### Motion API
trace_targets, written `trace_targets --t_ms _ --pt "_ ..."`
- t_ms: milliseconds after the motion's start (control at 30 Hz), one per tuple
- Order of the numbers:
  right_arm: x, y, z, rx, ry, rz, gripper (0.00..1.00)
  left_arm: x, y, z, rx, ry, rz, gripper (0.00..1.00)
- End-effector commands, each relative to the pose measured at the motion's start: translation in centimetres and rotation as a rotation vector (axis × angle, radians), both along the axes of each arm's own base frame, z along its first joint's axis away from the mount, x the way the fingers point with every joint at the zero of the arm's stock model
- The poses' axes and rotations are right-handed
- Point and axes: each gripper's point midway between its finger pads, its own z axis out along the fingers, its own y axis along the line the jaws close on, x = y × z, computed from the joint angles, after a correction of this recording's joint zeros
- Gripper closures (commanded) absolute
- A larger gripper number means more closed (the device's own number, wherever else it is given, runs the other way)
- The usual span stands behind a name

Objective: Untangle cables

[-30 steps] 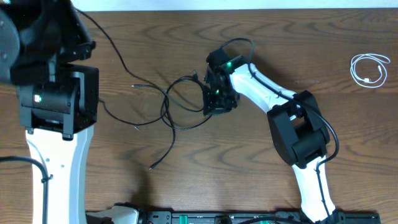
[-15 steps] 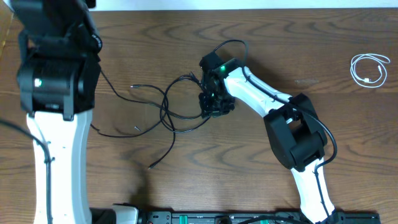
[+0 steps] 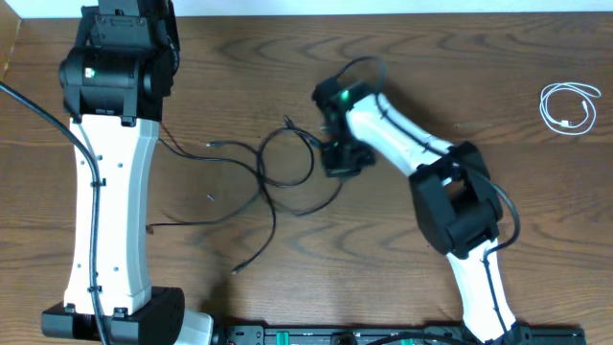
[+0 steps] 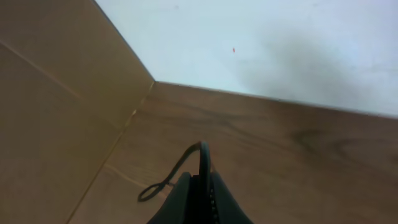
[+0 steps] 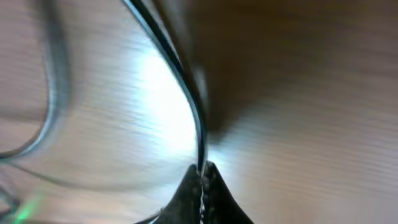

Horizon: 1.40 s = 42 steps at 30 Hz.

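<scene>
Overhead: one white cable [image 3: 546, 107], black tangle [image 3: 261, 172]

Robot lab: wooden table [image 3: 536, 220], white wall [image 4: 280, 43]

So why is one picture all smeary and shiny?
Right wrist view: very close and blurred, so the table and the loose cables behind smear into streaks, and light glares white off the table. Left wrist view: soft too, but no glare. Overhead view: mostly sharp, with slight blur around the right gripper.
</scene>
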Motion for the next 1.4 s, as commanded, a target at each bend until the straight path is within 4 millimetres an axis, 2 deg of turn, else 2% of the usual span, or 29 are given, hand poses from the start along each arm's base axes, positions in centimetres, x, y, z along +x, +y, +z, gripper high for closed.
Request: trace_targets --t_ms 0,100,167,233,267,333,400,467,533,700,867,1000,1100,1267,1367 --pt "5.8 -8.1 3.0 -0.259 -0.18 -0.056 0.99 -0.3 0.3 2.2 -0.028 -0.09 0.02 0.93" --pt "8.2 -15.4 4.9 -0.452 -0.241 -0.133 0.99 -0.1 0.3 3.3 -0.031 -0.136 0.019 0.93" --pt "9.2 -19.0 5.6 -0.505 -0.256 -0.192 0.99 -0.1 0.6 3.5 -0.032 -0.148 0.026 0.92" --pt "10.2 -21.4 5.6 -0.458 -0.248 -0.209 0.99 0.0 1.0 3.5 -0.031 -0.15 0.036 0.93" --pt "10.6 -21.5 5.3 -0.355 -0.225 -0.188 0.99 -0.1 1.3 3.5 -0.031 -0.149 0.043 0.92" --pt "10.9 -18.7 5.1 -0.045 -0.187 -0.096 0.99 -0.1 1.6 3.5 -0.032 -0.149 0.049 0.92" --pt "10.8 -15.7 5.9 0.21 -0.165 -0.092 0.99 0.1 1.2 3.3 -0.05 -0.149 0.028 0.93" --pt "10.2 -14.4 6.3 0.277 -0.136 -0.087 0.94 0.4 0.3 2.9 -0.079 -0.133 -0.022 0.92" --pt "9.2 -13.4 6.2 0.277 -0.102 -0.059 0.82 0.5 -0.8 2.1 -0.126 -0.11 -0.071 0.93" --pt "5.6 -9.5 5.9 0.266 0.008 0.042 0.65 0.2 -1.9 0.3 -0.197 -0.05 -0.106 0.93" --pt "2.1 -5.7 4.6 0.28 0.073 0.251 0.57 0.0 -2.5 -0.7 -0.217 -0.008 -0.132 0.92" --pt "-0.4 -2.7 3.3 0.264 0.112 0.334 0.51 0.0 -2.5 -0.7 -0.217 -0.009 -0.132 0.92" --pt "-1.4 -1.4 2.5 0.213 0.126 0.294 0.48 0.0 -2.5 -0.7 -0.217 -0.008 -0.132 0.93" --pt "-1.9 1.2 2.1 0.187 0.11 0.2 0.46 0.0 -2.5 -0.7 -0.217 -0.009 -0.132 0.93" --pt "-2.2 1.6 1.4 0.098 0.085 0.134 0.44 0.0 -2.5 -0.7 -0.217 -0.009 -0.132 0.93"
